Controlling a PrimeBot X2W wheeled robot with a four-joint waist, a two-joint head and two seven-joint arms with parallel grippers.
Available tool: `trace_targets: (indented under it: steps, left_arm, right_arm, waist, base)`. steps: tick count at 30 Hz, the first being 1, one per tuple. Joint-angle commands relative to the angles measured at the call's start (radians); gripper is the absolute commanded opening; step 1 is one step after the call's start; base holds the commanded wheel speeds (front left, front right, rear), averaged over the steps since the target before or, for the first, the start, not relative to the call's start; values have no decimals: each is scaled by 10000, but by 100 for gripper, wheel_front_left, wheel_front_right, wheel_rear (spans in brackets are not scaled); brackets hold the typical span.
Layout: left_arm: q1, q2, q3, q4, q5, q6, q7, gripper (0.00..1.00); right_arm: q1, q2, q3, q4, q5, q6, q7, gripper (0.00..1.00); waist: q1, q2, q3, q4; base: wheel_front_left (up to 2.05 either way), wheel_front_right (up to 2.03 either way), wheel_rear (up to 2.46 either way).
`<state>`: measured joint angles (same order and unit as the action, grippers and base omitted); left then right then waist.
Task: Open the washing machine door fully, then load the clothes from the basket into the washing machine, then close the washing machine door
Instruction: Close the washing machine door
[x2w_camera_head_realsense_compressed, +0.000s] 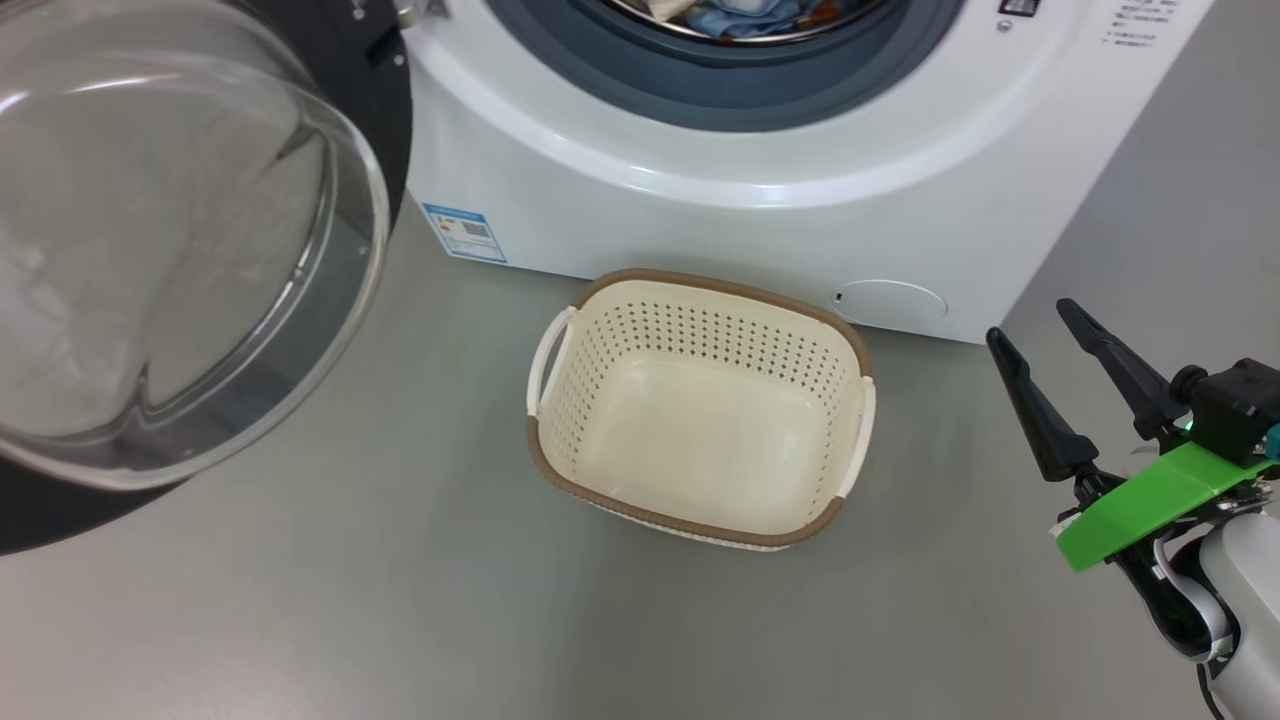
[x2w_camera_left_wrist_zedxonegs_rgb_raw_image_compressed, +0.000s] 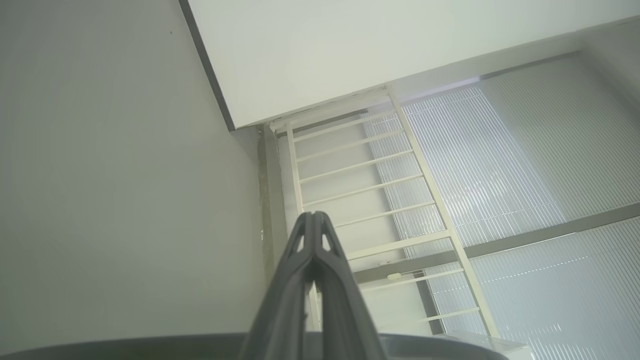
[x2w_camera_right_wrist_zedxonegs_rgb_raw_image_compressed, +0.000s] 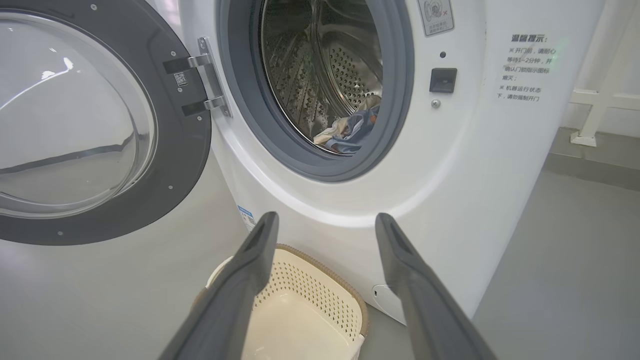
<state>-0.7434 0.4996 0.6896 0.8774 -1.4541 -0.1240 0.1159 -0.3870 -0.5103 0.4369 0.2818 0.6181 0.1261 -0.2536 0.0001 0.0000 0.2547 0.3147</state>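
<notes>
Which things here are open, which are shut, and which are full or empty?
Round glossy black washing machine door with clear glass bowl: open, swung wide.
Big white front-loading washing machine: mouth uncovered, clothes inside.
Light blue and cream clothes: lying in the steel drum.
Cream-white perforated plastic basket with brown rim: empty, upright on the floor.
Left gripper: shut, holding nothing.
Right gripper: open, holding nothing.

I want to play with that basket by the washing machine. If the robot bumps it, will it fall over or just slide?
Probably slide. The basket is empty, thin perforated plastic, so it likely weighs little and would scoot on the smooth grey floor. It looks wide and low, so tipping seems unlikely. Its walls may flex if squeezed.
</notes>
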Motion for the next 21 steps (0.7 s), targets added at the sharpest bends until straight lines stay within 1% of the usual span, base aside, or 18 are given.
trace_targets:
  steps: [1, 7, 15, 21]
  left_arm:
    - [30, 847, 143, -133, -28, -64, 145, 0]
    - [155, 1051, -27, 314, 43, -65, 492, 0]
    - [195, 1134, -618, 868, 263, -54, 1543, 0]
    - [466, 1001, -1171, 733, 330, -60, 2895, 0]
  right_arm:
    - [-129, -192, 113, -234, 88, 46, -41, 100]
    - [-47, -231, 26, -219, 98, 46, -46, 100]
    - [33, -106, 87, -149, 111, 46, -51, 100]
    - [121, 19, 129, -48, 138, 46, -59, 100]
  waist:
    - [-1, 0, 75, -173]
    - [-1, 0, 47, -282]
    - [-1, 0, -175, -223]
    - [-1, 0, -406, -113]
  base:
    - [0, 0, 0]
    - [0, 0, 0]
    - [0, 0, 0]
    - [0, 0, 0]
